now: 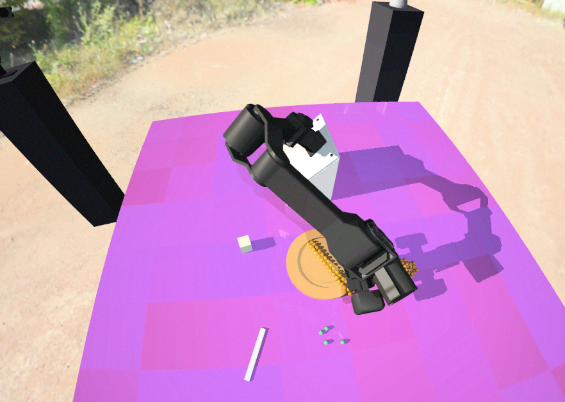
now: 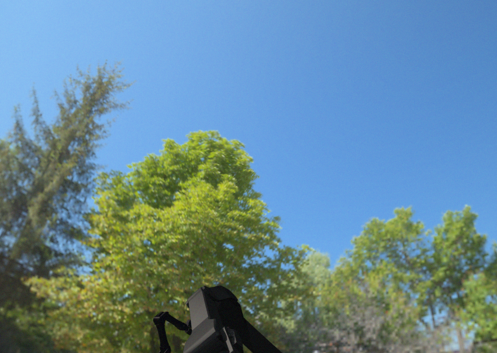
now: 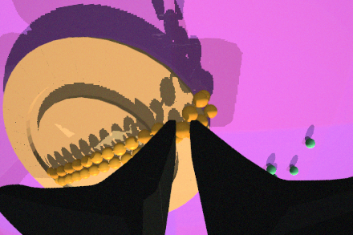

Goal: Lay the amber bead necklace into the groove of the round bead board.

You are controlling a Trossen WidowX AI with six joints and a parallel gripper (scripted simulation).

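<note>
The amber bead necklace (image 1: 325, 261) (image 3: 108, 153) lies in two close rows across the round bead board (image 1: 295, 276) (image 3: 80, 60), crossing its ring groove instead of following it. Its near end bunches at the board's edge. My gripper (image 1: 353, 288) (image 3: 182, 127) is shut on this end of the necklace, with a bead between the fingertips. A few beads stick out past the fingers in the wrist view. The fingers hide part of the rows. The exterior view shows only dark arm parts low in the frame.
A cluster of brown-orange beads (image 1: 410, 267) lies right of the board, partly behind the arm. Several small green beads (image 1: 326, 342) (image 3: 310, 143) and a white bar (image 1: 255, 354) lie on the near side. A cream cube (image 1: 244, 243) stands left of the board. A white bracket (image 1: 329, 178) stands behind.
</note>
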